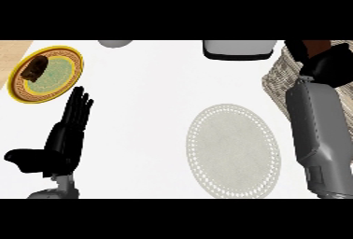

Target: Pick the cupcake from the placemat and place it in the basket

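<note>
Here the white counter [151, 84] fills most of the head view. The pale oval placemat [233, 150] lies flat right of centre, and nothing rests on it. At the far right a woven basket [277, 79] shows only as a strip of wickerwork, most of it hidden behind the grey right forearm [318, 135], which runs up from the lower edge towards the top right corner. The right hand [324, 58] sits above the basket — dark fingers bunched inward around something brownish, apparently the cupcake [318, 45], of which only a small warm-coloured patch shows at the top of the hand. Whether the cupcake touches the basket's inside cannot be told from this angle.

The left hand [69, 126] rests at the lower left, open, fingers straight and pointing up the view, thumb spread out to the side; it holds nothing.

At the upper left a yellow-rimmed plate [69, 55] with a green centre lies partly over a wooden surface [14, 49], and a dark brown food item [34, 69] lies on its left part. Along the top edge stand a grey rounded object [115, 43] and — further right — a white box-like appliance with a dark base [238, 49], both cut off by the view.
</note>
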Tool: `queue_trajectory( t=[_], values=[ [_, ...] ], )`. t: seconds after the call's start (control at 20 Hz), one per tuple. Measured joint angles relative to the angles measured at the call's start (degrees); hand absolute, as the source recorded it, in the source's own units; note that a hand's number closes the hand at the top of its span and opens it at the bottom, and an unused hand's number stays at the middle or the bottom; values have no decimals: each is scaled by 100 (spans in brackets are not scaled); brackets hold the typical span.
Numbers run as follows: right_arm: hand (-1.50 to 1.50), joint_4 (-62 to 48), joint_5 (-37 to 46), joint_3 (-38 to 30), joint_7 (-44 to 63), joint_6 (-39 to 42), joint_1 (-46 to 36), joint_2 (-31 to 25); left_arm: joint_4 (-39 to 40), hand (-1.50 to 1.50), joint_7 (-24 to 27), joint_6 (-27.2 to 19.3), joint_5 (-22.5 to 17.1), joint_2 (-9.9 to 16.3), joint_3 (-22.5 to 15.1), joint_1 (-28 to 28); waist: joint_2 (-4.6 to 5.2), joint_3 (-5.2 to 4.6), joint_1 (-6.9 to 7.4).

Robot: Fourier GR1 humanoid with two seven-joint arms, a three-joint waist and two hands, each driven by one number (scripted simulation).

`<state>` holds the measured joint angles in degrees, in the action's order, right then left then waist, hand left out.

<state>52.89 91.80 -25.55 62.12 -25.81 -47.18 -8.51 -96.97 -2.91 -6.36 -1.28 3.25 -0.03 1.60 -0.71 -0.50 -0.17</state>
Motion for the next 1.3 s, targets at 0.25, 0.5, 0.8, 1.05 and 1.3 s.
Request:
queue_trajectory(
  t=[0.25, 0.5, 0.8, 1.05, 1.3],
  values=[
    [150, 189, -315, -102, -204, -30, 315, -118, -7, 0, 69, 20, -5, -34, -12, -16, 17, 10, 22],
    [150, 390, -529, -158, -341, -131, 706, -111, 62, 0, 216, 119, -54, -6, 31, -135, 41, 22, 32],
    [-150, 591, -610, -315, -348, -303, 930, -61, 22, 0, 188, 74, 50, -57, -64, -159, 20, -38, 70],
    [-150, 626, -877, -400, -419, -303, 976, -56, 42, 0, 171, 85, 24, -39, -13, -122, 1, -79, 92],
    [-150, 790, -1087, -379, -544, -491, 1085, -117, 100, 0, 268, 116, 16, -12, 35, -126, -1, -89, 99]
  ],
)
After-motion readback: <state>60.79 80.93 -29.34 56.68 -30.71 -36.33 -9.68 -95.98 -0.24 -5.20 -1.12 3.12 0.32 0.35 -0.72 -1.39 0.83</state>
